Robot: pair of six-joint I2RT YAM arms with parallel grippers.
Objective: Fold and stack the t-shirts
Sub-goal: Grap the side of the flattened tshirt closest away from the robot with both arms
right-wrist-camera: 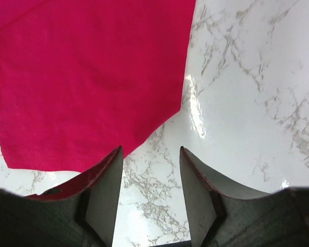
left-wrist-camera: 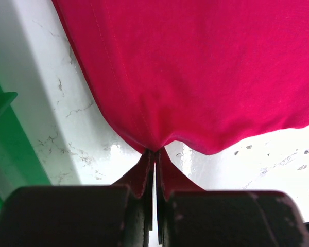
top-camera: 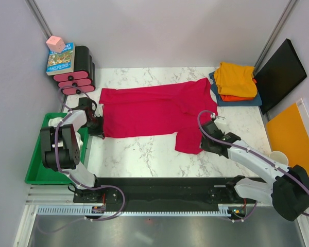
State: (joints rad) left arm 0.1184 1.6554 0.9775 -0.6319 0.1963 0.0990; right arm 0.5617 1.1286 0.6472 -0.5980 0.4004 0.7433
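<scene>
Crimson t-shirt lies spread, unfolded; folded stack sits at 2 o'clock. Left gripper clamps the crimson hem; right gripper stands half-open, empty.

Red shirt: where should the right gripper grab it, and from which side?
Grip the near sleeve at its free hem corner, bringing the right gripper in low from the sleeve's right. The red shirt lies flat, so only edges offer a pinch; the left gripper holds the opposite hem corner.
</scene>
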